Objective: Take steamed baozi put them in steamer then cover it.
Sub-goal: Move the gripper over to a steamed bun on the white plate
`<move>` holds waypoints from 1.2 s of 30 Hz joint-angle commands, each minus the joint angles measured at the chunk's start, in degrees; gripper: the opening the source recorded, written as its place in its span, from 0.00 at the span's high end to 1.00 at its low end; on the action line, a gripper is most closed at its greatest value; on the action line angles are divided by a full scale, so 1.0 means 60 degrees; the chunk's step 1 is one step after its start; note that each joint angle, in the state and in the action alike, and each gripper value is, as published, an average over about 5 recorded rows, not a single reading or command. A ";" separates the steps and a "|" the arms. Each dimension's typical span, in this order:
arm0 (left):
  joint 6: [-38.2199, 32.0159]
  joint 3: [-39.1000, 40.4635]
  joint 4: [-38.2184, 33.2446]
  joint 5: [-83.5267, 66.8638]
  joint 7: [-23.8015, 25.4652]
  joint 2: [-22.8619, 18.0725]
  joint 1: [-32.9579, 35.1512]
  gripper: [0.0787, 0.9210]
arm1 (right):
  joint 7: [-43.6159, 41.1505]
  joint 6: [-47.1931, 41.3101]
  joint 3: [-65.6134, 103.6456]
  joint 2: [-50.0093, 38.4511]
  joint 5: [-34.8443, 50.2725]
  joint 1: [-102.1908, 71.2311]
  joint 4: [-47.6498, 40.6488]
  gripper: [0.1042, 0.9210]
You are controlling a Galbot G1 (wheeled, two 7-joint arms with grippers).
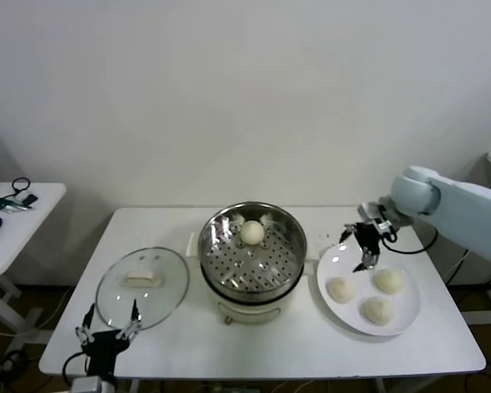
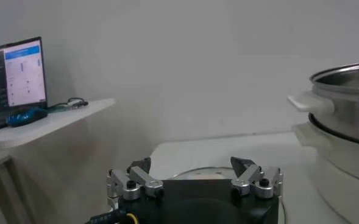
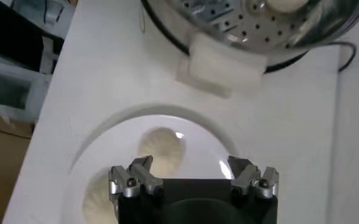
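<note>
There are four steamed baozi. One bun (image 1: 252,232) sits inside the steamer (image 1: 252,260), at about 12 o'clock on the holey floor, close to the back wall. The other three buns are on the white plate (image 1: 337,265) to the right of the steamer. On that plate one bun (image 1: 340,289) is at 9 o'clock, one bun (image 1: 388,281) is at 2 o'clock, and one bun (image 1: 377,310) is at 5 o'clock. The buns are round, so they have no long side and point no way.

The steamer is one round shiny basket in the middle of the white table (image 1: 295,348), and it sits on a cream pot base. Its top is open.

There is one cover (image 1: 142,286). It lies flat on the table at 9 o'clock from the steamer, just beside it. Its cream handle (image 1: 142,277) is a short bar on top, and the bar's long side runs left to right.

The right gripper (image 1: 365,246) hangs over the plate's rim at about 11 o'clock. Its fingers point down at the plate. They are spread wide and hold nothing.

The left gripper (image 1: 108,326) is raised above the near edge of the table, at 6 o'clock from the cover. Its fingers are spread wide too, and they hold nothing.

A small side table (image 1: 33,214) stands well apart at the far left with some cables on it.
</note>
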 commanded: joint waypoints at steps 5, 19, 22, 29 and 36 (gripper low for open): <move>-0.0026 -0.0014 0.0038 -0.0029 -0.0047 -0.0034 0.0076 0.12 | 0.0051 -0.0538 0.1450 0.0219 -0.0803 -0.2367 -0.1045 0.12; -0.0003 0.0020 0.0214 0.0036 -0.0061 -0.0067 0.0012 0.12 | 0.0433 -0.0306 0.1724 0.1174 -0.0810 -0.2760 -0.1867 0.12; -0.0005 0.0012 0.0234 0.0042 -0.0062 -0.0075 0.0009 0.12 | 0.0448 -0.0263 0.1745 0.1382 -0.0820 -0.2730 -0.2036 0.12; -0.0004 -0.0005 0.0248 0.0045 -0.0068 -0.0087 -0.0004 0.12 | 0.0321 -0.0221 0.1570 0.1601 -0.0820 -0.2542 -0.2203 0.12; 0.0002 0.0012 0.0280 0.0047 -0.0072 -0.0090 -0.0031 0.12 | 0.0224 -0.0191 0.1495 0.1606 -0.0809 -0.2470 -0.2262 0.17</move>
